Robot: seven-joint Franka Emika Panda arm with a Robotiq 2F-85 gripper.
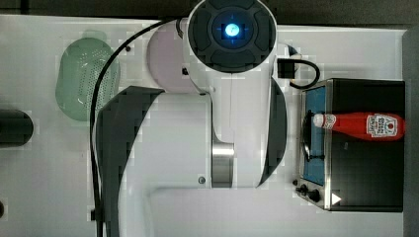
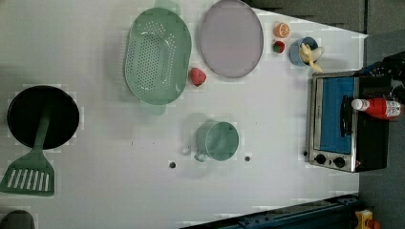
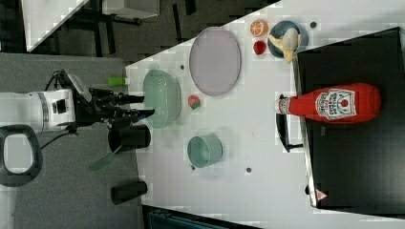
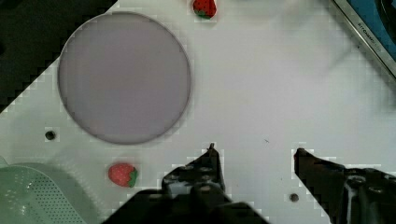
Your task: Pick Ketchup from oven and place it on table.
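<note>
The ketchup (image 1: 365,126) is a red bottle with a white cap, lying on its side on the black top of the oven (image 1: 368,173); its cap reaches over the door side. It also shows as the ketchup (image 3: 334,103) on the oven (image 3: 353,162), and as the ketchup (image 2: 379,108) on the oven (image 2: 334,124), whose blue glass door is shut. My gripper (image 3: 148,106) hangs open above the table (image 3: 258,138), far from the oven, with nothing between its fingers. In the wrist view my gripper (image 4: 255,149) hovers over bare white table (image 4: 261,93).
A lavender plate (image 2: 231,38), a green colander (image 2: 157,55), a strawberry (image 2: 197,76) and a green cup (image 2: 217,140) stand mid-table. A tall black container (image 2: 43,117) holds a green spatula. A blue bowl with a banana (image 2: 305,50) sits by the oven. My arm (image 1: 217,133) covers the top view's middle.
</note>
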